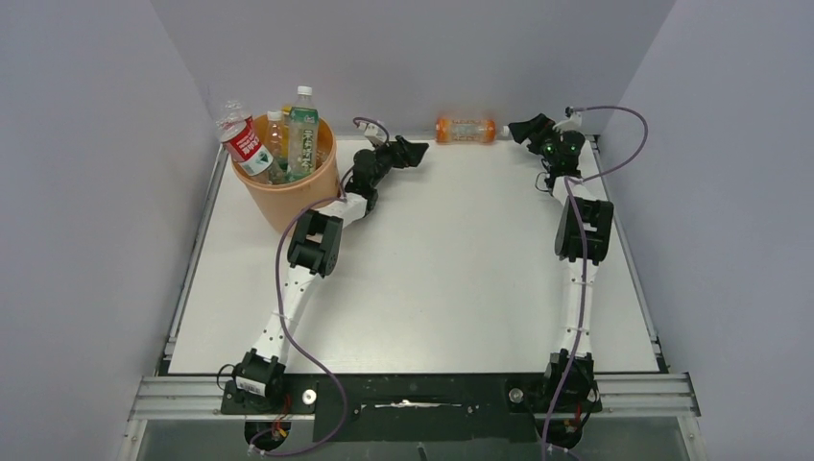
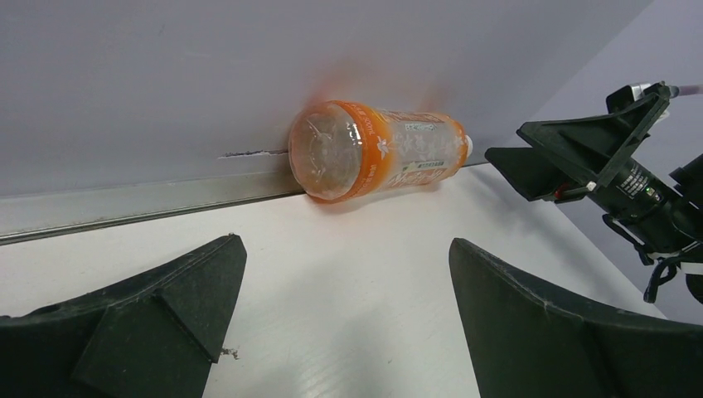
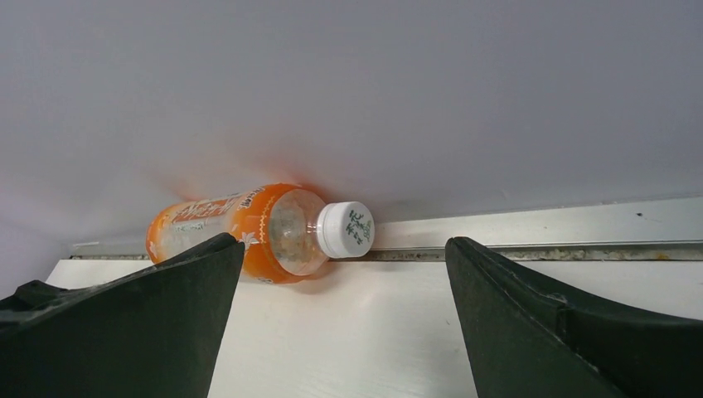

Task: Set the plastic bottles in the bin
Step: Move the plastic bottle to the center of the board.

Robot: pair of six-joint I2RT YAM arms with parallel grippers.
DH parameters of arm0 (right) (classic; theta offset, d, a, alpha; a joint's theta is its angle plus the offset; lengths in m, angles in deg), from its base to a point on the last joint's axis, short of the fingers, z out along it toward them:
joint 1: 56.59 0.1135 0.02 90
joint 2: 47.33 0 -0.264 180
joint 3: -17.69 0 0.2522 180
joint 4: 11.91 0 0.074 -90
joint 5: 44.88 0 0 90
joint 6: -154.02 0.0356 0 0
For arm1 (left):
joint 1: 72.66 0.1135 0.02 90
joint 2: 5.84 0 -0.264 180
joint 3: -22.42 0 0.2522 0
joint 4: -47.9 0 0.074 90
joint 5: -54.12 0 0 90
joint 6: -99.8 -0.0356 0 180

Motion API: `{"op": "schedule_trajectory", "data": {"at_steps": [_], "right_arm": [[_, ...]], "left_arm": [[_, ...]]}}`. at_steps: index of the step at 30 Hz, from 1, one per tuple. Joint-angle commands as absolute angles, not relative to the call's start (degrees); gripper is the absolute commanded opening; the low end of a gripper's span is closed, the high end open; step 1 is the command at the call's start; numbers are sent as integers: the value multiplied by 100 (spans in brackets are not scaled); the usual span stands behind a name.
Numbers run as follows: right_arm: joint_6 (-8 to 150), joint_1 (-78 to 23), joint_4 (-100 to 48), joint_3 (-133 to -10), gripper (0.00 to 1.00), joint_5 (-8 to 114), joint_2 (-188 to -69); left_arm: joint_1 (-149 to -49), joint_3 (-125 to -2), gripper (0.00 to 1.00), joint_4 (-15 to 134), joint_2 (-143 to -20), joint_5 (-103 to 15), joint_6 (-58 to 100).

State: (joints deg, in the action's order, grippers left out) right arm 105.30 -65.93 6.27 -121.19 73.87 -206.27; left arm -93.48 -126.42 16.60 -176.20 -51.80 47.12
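While the orange bottle (image 1: 466, 129) lies on its side at 12 o'clock of the table (image 1: 432, 279), it touches the rail (image 3: 539, 236) under the back wall, and its white cap (image 3: 346, 230) points to 3 o'clock. The left gripper (image 1: 415, 150) is near the bottle, at its 8 o'clock, with jaws spread wide and nothing between them. The right gripper (image 1: 526, 129) is just beside the cap, at 3 o'clock, also wide apart and empty. The bin (image 1: 288, 202) stands at 10 o'clock of the table. Inside it, the red-label bottle (image 1: 248, 146) leans over the rim toward 10 o'clock, the green-label bottle (image 1: 303, 134) stands upright, and a smaller yellowish bottle (image 1: 276, 134) is between them.
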Motion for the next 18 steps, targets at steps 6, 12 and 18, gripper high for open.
{"op": "schedule_trajectory", "data": {"at_steps": [6, 12, 18], "right_arm": [[10898, -6286, 1485, -12855, 98, 7562, -21001], [10897, -6104, 1650, -12913, 98, 7629, -21105], [10770, -5792, 2263, -11746, 98, 8069, -20594]], "left_arm": [[-9305, -12108, 97, 1090, -17096, -5235, 4874], [-9309, -11976, 97, 1094, -17038, -5258, 4842], [-9305, -11973, 97, 1118, -17059, -5216, 4791]]}}
